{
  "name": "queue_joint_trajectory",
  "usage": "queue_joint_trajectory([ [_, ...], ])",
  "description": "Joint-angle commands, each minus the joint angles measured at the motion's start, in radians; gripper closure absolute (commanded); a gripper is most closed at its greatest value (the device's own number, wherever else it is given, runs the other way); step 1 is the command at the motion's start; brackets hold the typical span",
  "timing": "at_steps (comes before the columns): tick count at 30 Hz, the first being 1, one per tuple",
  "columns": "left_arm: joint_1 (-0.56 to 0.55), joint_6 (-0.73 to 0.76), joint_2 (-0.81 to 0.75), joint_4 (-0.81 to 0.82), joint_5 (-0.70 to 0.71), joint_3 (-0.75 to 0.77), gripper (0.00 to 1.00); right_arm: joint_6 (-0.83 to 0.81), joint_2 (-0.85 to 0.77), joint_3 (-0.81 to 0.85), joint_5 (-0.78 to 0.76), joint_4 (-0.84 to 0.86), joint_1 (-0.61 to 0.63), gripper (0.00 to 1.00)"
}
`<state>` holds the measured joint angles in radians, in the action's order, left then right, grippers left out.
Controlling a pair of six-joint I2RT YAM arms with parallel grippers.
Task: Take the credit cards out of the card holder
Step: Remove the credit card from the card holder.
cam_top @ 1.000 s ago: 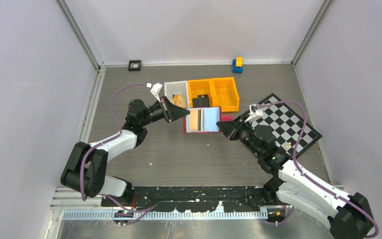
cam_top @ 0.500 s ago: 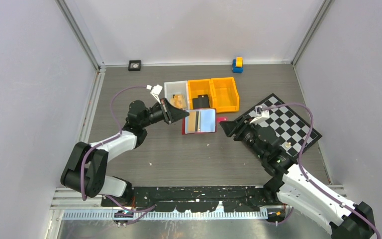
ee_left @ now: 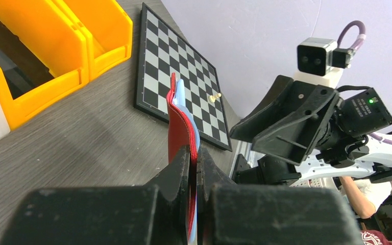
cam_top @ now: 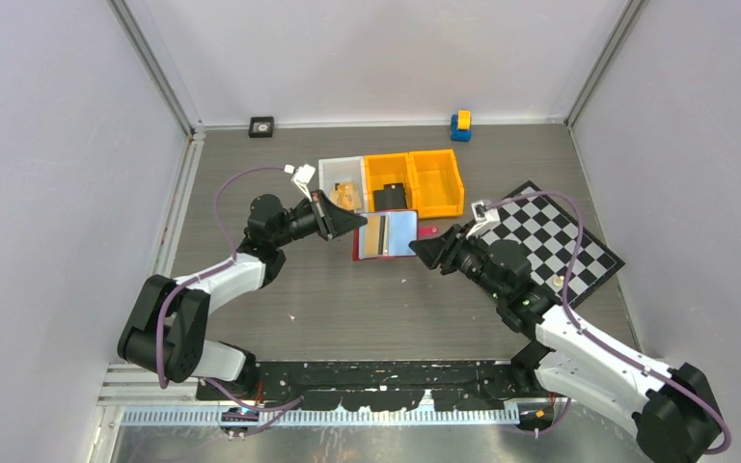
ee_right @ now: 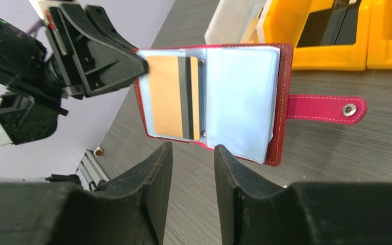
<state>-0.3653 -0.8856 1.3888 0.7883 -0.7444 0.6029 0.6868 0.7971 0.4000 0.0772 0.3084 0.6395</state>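
The red card holder (cam_top: pixel 400 231) hangs open above the table, and my left gripper (cam_top: pixel 360 221) is shut on its left edge. In the right wrist view its pale blue sleeves (ee_right: pixel 240 102) face the camera. A tan credit card (ee_right: pixel 171 97) with a dark stripe sits in the left sleeve, and the snap tab (ee_right: pixel 326 108) sticks out to the right. My right gripper (ee_right: pixel 193 153) is open just below the holder's lower edge, touching nothing. The left wrist view shows the holder (ee_left: pixel 176 120) edge-on between the shut fingers of my left gripper (ee_left: pixel 194 161).
Two orange bins (cam_top: pixel 415 181) and a white bin (cam_top: pixel 341 177) stand just behind the holder. A chequered board (cam_top: pixel 560 236) lies on the right with a small pale piece (cam_top: pixel 559 280) on it. A blue-and-yellow block (cam_top: pixel 460 124) and a black square (cam_top: pixel 261 125) sit by the back wall.
My right gripper let go of the holder's right edge, opened, drew back, then came in again low by the holder. The holder sagged slightly in the left gripper.
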Motion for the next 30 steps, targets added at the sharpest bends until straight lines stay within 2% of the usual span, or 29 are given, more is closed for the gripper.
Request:
queue_joint_trajectory([
  [1,-0.004,0.000,-0.028,0.040,-0.008,0.010,1.00,-0.007,0.071,0.046,0.041,0.090,0.000,0.62],
  [5,-0.004,-0.014,-0.024,0.058,-0.010,0.007,1.00,0.004,0.114,0.061,0.007,0.086,0.000,0.70],
  [9,-0.005,-0.026,-0.018,0.070,-0.013,0.007,1.00,0.009,0.131,0.066,0.001,0.086,0.000,0.73],
  [21,-0.004,-0.064,-0.001,0.106,-0.029,0.006,1.00,0.020,0.174,0.075,0.017,0.107,-0.001,0.76],
  [27,-0.004,-0.117,0.032,0.165,-0.058,0.011,1.00,0.045,0.240,0.072,0.085,0.218,-0.001,0.75],
  [30,-0.004,-0.150,0.054,0.216,-0.082,0.015,1.00,0.053,0.270,0.061,0.110,0.287,-0.004,0.71],
])
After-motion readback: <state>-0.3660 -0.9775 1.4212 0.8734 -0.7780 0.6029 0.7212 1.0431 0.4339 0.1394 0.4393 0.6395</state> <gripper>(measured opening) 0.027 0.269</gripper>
